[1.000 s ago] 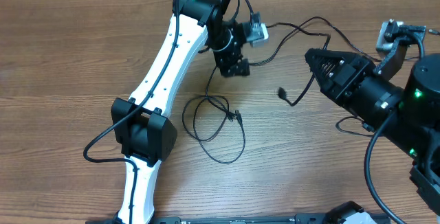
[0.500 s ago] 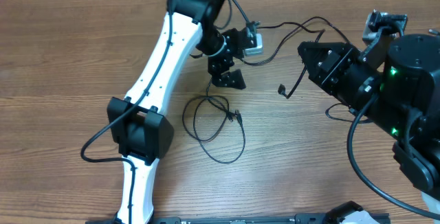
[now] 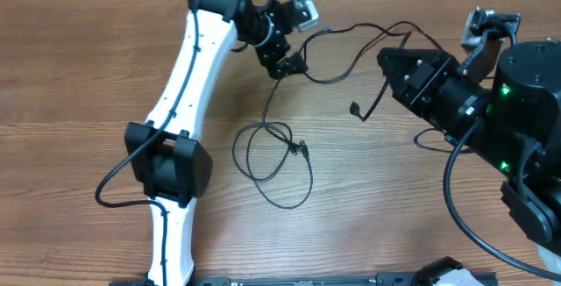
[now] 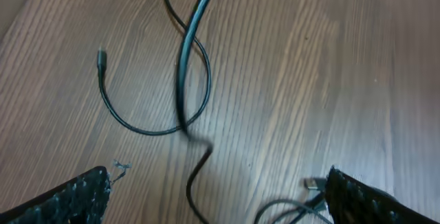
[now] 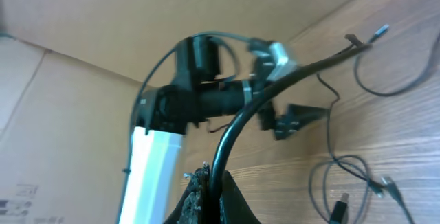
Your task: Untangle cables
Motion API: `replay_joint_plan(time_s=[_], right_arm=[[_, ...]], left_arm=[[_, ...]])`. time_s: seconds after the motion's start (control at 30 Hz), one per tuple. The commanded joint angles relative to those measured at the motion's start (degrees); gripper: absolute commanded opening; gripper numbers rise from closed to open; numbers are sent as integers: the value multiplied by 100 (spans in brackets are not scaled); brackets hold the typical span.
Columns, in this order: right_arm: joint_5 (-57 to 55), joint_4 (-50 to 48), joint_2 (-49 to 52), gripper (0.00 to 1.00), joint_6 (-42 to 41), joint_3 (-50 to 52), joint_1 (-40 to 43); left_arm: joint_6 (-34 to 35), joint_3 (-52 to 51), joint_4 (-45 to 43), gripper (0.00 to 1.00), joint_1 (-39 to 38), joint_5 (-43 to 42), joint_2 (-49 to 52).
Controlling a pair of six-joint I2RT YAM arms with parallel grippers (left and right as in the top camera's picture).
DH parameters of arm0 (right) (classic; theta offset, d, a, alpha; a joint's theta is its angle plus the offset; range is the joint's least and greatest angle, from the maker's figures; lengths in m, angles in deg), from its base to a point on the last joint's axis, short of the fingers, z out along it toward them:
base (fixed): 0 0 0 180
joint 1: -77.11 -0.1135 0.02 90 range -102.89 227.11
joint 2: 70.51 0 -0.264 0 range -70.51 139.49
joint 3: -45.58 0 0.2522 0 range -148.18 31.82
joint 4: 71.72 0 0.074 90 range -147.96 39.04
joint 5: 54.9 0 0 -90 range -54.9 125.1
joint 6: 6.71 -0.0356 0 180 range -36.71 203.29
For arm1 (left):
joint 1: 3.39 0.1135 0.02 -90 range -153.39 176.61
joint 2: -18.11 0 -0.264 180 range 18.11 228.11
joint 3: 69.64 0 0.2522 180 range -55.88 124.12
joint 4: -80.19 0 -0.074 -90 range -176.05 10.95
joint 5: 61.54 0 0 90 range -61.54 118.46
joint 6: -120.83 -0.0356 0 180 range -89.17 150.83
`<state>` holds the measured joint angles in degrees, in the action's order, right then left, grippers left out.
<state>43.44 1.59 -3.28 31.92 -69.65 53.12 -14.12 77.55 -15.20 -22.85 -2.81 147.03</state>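
Thin black cables lie across the wooden table. One cable (image 3: pixel 272 150) forms loose loops at mid-table, with a plug (image 3: pixel 302 148) at its right. My left gripper (image 3: pixel 282 56) hovers open at the far side, above a strand (image 4: pixel 191 176) that passes between its wide-spread fingers (image 4: pixel 75 196) without touching them. A small loop (image 4: pixel 158 80) and a USB plug (image 4: pixel 315 183) lie below it. My right gripper (image 3: pixel 387 60) is shut on a black cable (image 5: pixel 234 135) that rises from its jaws. That cable's plug end (image 3: pixel 355 109) hangs left of the gripper.
The white left arm (image 3: pixel 180 84) stretches diagonally across the left half of the table. The bulky black right arm (image 3: pixel 491 110) fills the right side, with its own thicker wires (image 3: pixel 465 181) trailing beside it. A further thin strand (image 3: pixel 377 30) arcs between the two grippers.
The left arm has swung toward the far edge and its gripper has opened fully. The right arm shifted slightly left, carrying its cable's plug end with it.
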Motion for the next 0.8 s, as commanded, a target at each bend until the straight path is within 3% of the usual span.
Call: replay_joint_plan(time_s=[0.0, 0.33, 0.77], right_arm=[[310, -186, -72, 4, 44, -142, 28], [597, -332, -210, 4, 44, -142, 28], [562, -374, -389, 4, 52, -142, 28]], left_arm=[[538, -24, -223, 100, -289, 750, 90], [2304, -31, -1167, 100, -339, 1582, 404], [4100, -31, -1069, 100, -249, 4100, 791]])
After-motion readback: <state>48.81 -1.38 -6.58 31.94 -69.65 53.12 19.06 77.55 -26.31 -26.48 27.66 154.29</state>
